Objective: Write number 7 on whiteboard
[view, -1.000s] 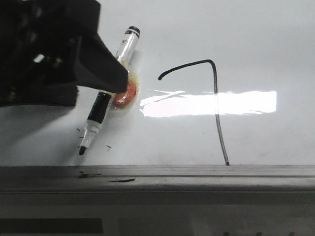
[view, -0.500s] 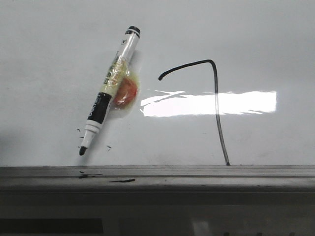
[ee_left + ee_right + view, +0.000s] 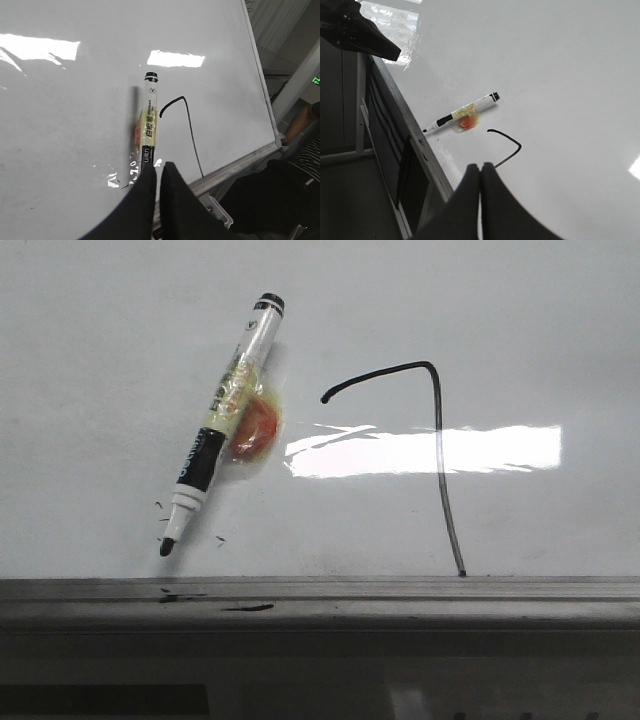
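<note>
the number 7 sits finished on the whiteboard, downstroke running near-vertical to the lower rail. the marker lies free just left of it, tip toward the rail, cap end away, long axis slightly tilted. left gripper hangs nearer, fingers pressed together on nothing; right gripper likewise closed, empty.

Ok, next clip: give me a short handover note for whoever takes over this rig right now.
Left gripper: shut, empty, above the marker's tip end.
Right gripper: shut, empty, above the board near the 7's downstroke.
The marker lies uncapped on the whiteboard, to the left of the number 7, with an orange blob stuck to its barrel.
Done: the 7 is drawn, and its stem reaches the near edge rail.
Left: nothing evident.
</note>
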Robot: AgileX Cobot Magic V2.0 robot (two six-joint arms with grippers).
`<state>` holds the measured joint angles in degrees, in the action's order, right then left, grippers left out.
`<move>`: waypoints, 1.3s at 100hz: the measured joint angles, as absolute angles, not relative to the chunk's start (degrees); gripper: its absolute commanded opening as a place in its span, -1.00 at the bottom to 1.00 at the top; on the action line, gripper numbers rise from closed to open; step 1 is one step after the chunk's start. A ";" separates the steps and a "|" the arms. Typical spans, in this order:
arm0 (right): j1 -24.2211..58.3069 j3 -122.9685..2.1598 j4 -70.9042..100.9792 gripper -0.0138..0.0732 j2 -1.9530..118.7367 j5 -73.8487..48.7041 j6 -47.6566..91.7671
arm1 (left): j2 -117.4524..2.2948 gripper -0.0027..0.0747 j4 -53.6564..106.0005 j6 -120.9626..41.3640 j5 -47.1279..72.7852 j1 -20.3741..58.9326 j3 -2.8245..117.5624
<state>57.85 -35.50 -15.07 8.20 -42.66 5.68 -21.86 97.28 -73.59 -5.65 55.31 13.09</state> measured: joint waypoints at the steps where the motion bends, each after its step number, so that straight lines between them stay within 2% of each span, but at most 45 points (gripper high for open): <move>1: 57.85 -35.50 -15.07 -0.83 8.20 -42.64 5.68 | -21.84 -0.98 97.28 -73.59 -5.65 55.31 13.09; 39: 57.85 -35.39 -15.07 -0.83 8.16 -42.64 5.64 | -21.74 -0.98 96.90 -73.70 -5.65 55.31 12.98; 64: 57.85 -35.39 -14.97 -0.83 8.16 -42.64 5.64 | -18.04 -0.98 91.03 -73.78 -15.79 51.30 11.39; 78: 57.85 -35.39 -14.97 -0.83 8.16 -42.64 5.64 | -13.83 -0.98 83.20 -73.67 -11.07 43.84 9.52; 90: 57.85 -35.39 -14.97 -0.83 8.16 -42.64 5.55 | -10.61 -0.98 70.77 -69.52 -5.40 33.57 7.41; 111: 57.85 -35.39 -14.97 -0.83 8.16 -42.64 5.55 | -3.87 -0.98 39.23 -40.09 3.66 13.39 4.25; 130: 57.85 -35.39 -14.97 -0.83 8.16 -42.64 5.55 | 0.29 -0.98 15.57 -19.44 9.52 3.29 3.59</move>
